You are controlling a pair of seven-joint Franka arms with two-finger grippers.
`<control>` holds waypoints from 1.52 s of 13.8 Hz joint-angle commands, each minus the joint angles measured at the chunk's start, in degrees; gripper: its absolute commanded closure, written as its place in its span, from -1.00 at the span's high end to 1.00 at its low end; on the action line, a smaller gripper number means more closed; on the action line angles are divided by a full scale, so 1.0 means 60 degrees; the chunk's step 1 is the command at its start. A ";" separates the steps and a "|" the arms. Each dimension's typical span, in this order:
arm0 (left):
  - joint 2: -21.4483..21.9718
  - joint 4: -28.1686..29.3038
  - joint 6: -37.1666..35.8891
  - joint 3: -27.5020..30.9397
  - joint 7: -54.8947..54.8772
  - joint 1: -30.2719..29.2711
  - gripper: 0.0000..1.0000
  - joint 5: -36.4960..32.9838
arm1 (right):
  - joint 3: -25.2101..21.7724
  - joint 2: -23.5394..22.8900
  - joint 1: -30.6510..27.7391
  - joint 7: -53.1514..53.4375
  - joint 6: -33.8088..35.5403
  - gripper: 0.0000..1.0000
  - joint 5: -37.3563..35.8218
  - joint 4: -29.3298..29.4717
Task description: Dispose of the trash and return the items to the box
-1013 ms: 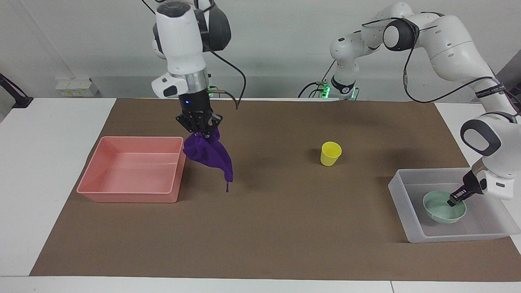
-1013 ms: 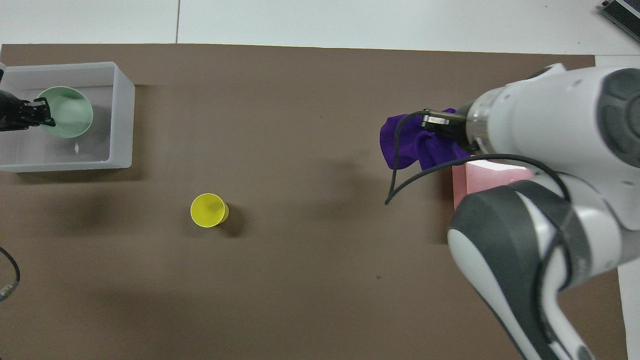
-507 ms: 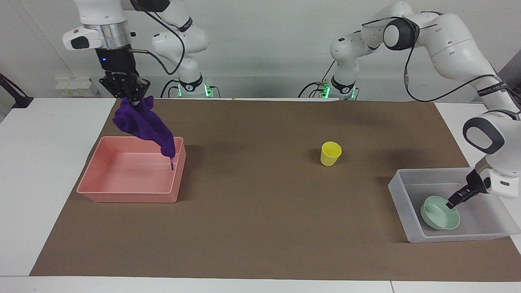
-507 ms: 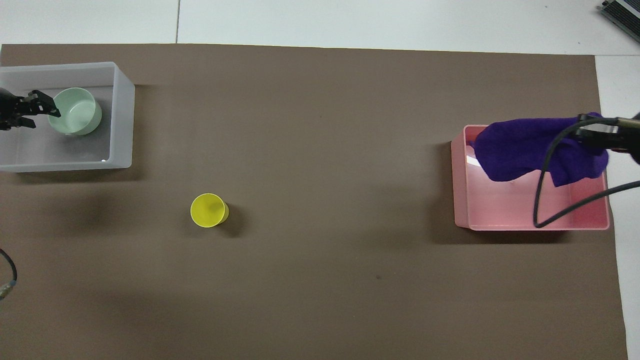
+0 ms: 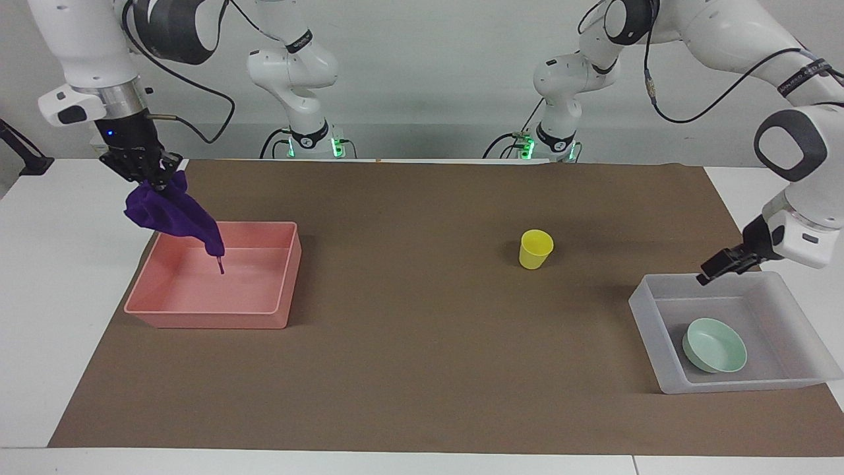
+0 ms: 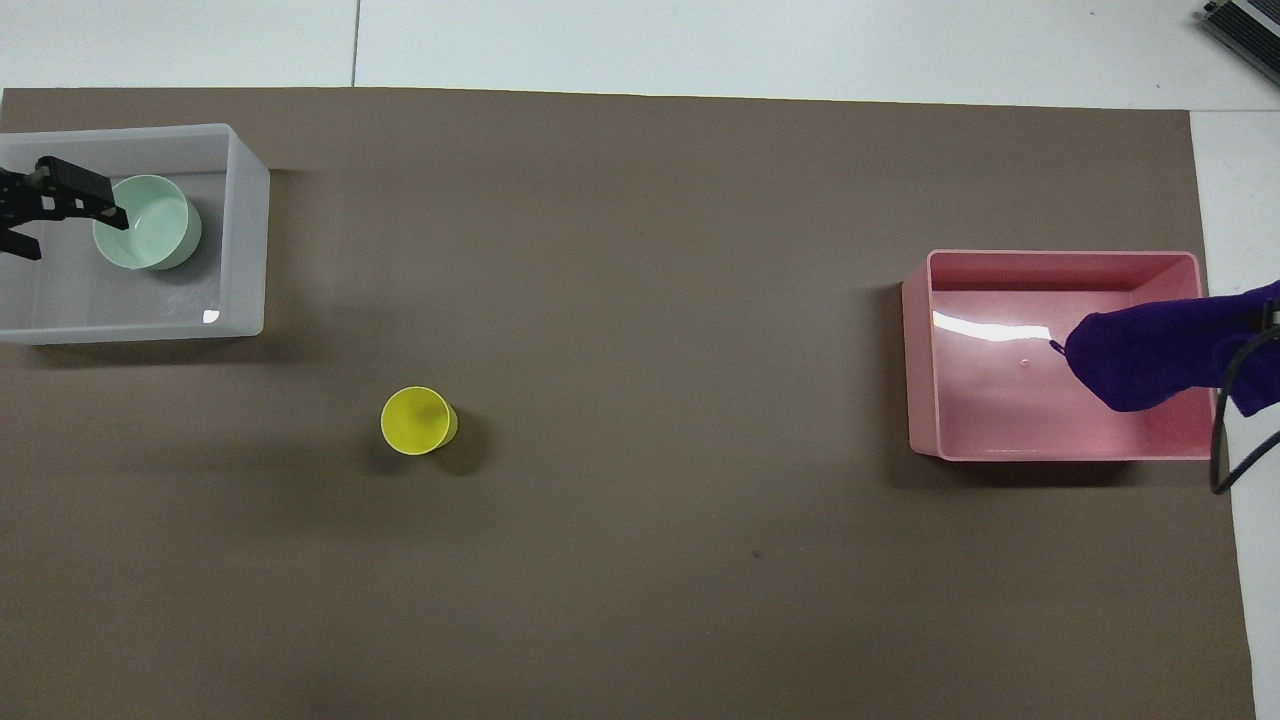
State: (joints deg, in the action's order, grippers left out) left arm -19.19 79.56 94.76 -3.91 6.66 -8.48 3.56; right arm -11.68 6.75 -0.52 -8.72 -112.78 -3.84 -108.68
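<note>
Though raised clear of the white desk [image 5: 66, 277], grips with the right tool [image 5: 158, 179] the bunched top of a small deep-purple rag of soft fabric [image 5: 173, 214]. Stays clenched on that rag at about ten o'clock in the facing view. Lets the cloth hang down over a pink rectangular plastic tray [image 5: 204, 320], above the tray's corner nearest the robots at the right arm's end of the desk. Dangles the rag's thin tail inside the tray walls; cannot tell whether the tip touches the tray floor.

Shows the left tool [image 5: 717, 268] released, with fingers [image 6: 78, 190] spread and nothing between them. Hovers at about four o'clock in the facing view, over a shallow rectangular box of translucent frosted whitish plastic [image 5: 643, 316], apart from everything in it.

Holds in that box a pale mint-green round bowl [image 5: 715, 345], upright on the floor, toward the box's seven o'clock corner in the facing view.

Leaves a small yellow plastic cup [image 5: 535, 249] upright on the brown mat [image 5: 422, 369], at about ten o'clock from the box in the facing view, well apart from box and tray, nearer to the box.
</note>
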 commanded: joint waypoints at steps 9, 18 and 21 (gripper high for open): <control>0.3580 0.8372 0.5323 0.0124 0.0311 0.3229 1.00 0.0504 | 0.0189 -0.2193 -0.0047 0.0102 -0.3351 -1.00 0.0083 -0.1837; 0.2744 0.8478 0.5725 0.0139 0.0720 0.3479 -1.00 0.1296 | 0.0189 -0.2239 0.1066 0.1829 -0.3206 1.00 -0.0063 -0.1473; 0.2846 0.7924 0.4938 0.0154 0.1014 0.3348 -1.00 0.1296 | 0.0233 -0.1816 0.1200 0.2010 -0.1980 1.00 0.0111 -0.0844</control>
State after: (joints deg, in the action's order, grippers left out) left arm -2.58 129.51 127.82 -4.07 11.37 11.07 10.51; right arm -10.64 -6.71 7.34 2.59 -129.54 -3.69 -116.05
